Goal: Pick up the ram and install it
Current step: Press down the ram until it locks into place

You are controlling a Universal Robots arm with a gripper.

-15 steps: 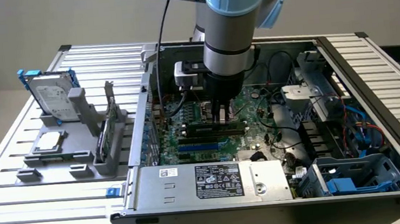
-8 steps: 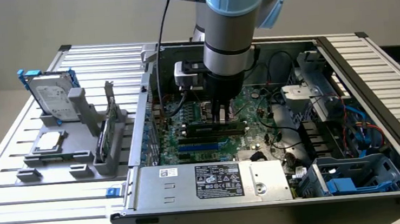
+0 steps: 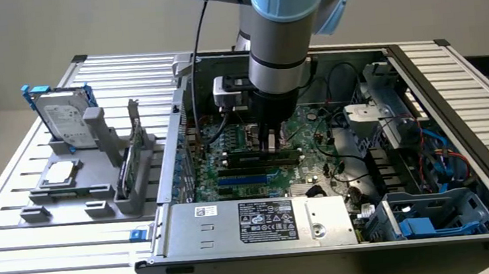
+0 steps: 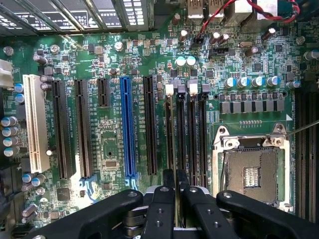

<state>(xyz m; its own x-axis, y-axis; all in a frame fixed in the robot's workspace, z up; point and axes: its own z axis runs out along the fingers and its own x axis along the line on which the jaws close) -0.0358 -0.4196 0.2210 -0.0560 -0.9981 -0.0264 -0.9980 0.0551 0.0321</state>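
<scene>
Slatted metal surface [image 3: 25, 262] carrying an open computer case [image 3: 453, 92] with its green motherboard [image 3: 316, 141] exposed. Grey robot arm [image 3: 280, 34] reaching straight down into the case. Grey holder rack [image 3: 98, 183] on the surface at the exterior view's left, with a silver hard drive [image 3: 64, 119] in blue rails standing upright and a square processor chip [image 3: 59, 172] lying flat. Black gripper [image 4: 175, 180] closed on the ram [image 3: 268, 153], fingers [image 4: 168, 178] pressed narrowly together. Ram lying along a memory slot [image 4: 169, 134] beside the empty processor socket [image 4: 251, 172], directly beneath the gripper.
</scene>
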